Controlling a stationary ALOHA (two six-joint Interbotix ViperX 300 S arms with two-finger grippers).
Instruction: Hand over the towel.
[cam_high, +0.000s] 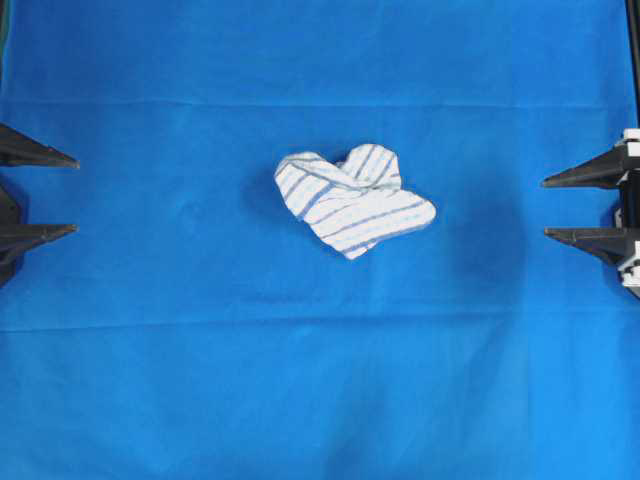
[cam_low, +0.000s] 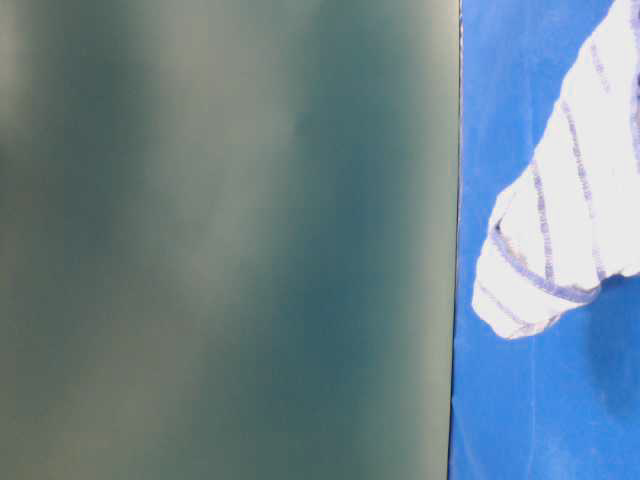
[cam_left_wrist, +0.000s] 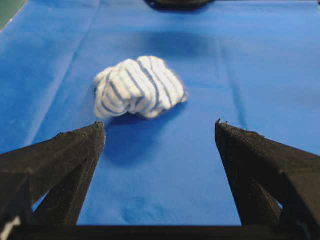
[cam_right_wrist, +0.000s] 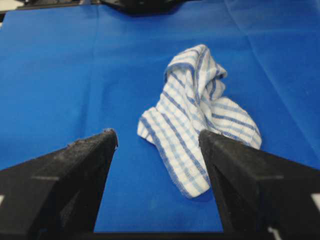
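The towel (cam_high: 354, 200), a small white cloth with thin blue and grey stripes, lies crumpled in the middle of the table. It also shows in the table-level view (cam_low: 570, 210), in the left wrist view (cam_left_wrist: 137, 86) and in the right wrist view (cam_right_wrist: 197, 117). My left gripper (cam_high: 76, 195) is open and empty at the left edge, well away from the towel. My right gripper (cam_high: 545, 208) is open and empty at the right edge, also apart from it. In the wrist views the left gripper (cam_left_wrist: 160, 127) and the right gripper (cam_right_wrist: 158, 136) both face the towel.
A large plain blue cloth (cam_high: 200, 350) covers the whole table. In the table-level view a blurred grey-green surface (cam_low: 220, 240) fills the left two thirds of the picture.
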